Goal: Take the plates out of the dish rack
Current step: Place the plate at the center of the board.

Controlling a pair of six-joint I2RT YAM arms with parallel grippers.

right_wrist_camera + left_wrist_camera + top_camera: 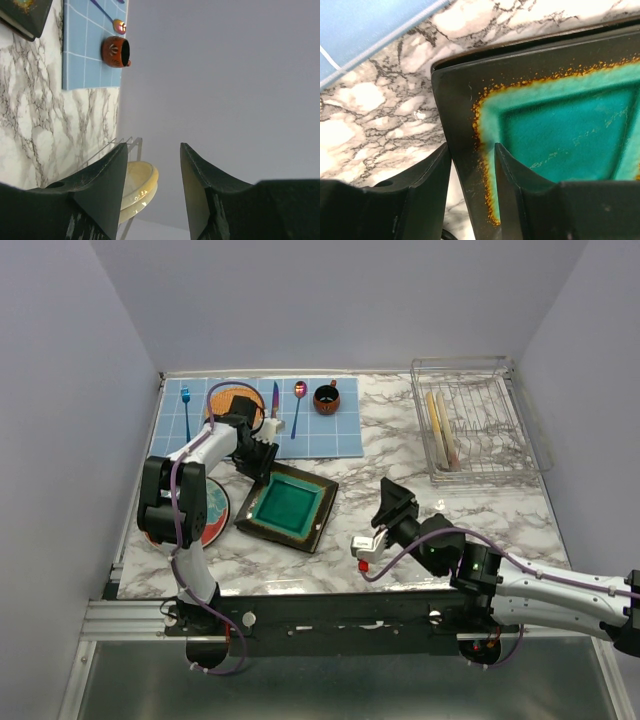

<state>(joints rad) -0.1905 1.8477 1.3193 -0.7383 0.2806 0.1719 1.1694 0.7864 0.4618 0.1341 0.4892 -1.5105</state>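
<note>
Plates left to unload: cream plates [443, 430] are seen standing on edge at the left side of the dish rack [495, 430], at the far right of the table [400, 450].
Plate in hand: the square dark plate [287, 507] is laid teal side up on the marble at front left, just below the blue mat [340, 435].
Left arm: the left gripper [262, 472] is set astride that plate's rim, one finger outside the edge and one over the dark border. The rim is only straddled, not pinched.
Right arm: the right gripper [390, 490] is held up at mid-table, jaws apart and empty, turned toward the rack.
Step judged: the square plate is being set down.
Done well: the jaws are best spread clear of both faces of the rim before any lift, and the fingers drawn off along the rim's line, so the plate is not dragged.
Care: the red plate [215, 512] lies just beside, partly under the left arm, and should be cleared on retreat.
</note>
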